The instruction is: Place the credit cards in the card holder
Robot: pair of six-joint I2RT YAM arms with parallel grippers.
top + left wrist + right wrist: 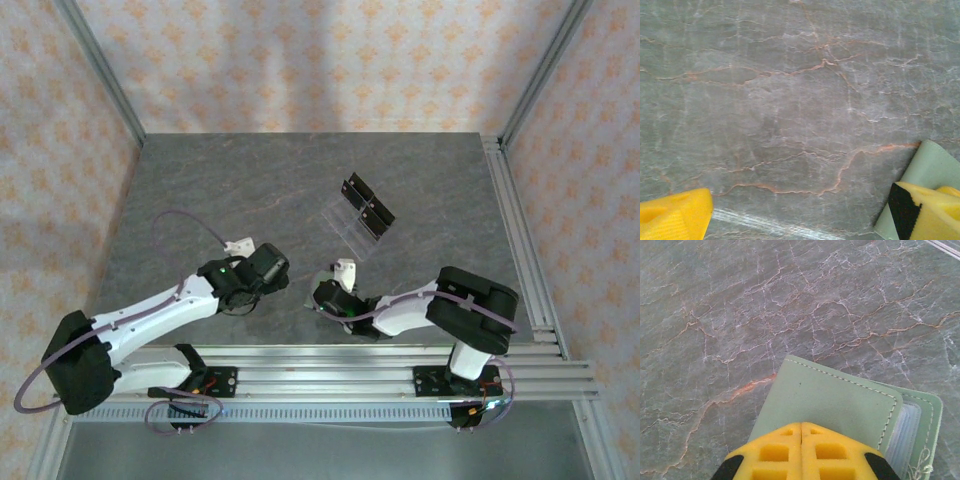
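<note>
Grey veined desk [250, 190] under patterned walls; the card holder [830, 405] lies near the middle of the near edge, cover folded over its clear sleeves; my right jaws are clenched, tips down on the cover, I judge to pin it against sliding; left jaws stand released and wide, one finger [925, 212] over the holder's corner, bare desk between them, so nothing is grasped.

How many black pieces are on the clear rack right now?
2. One black piece sits at the far-left end of the clear rack, and the other is just to its right. They are small in the top view, so more may be hidden.
</note>
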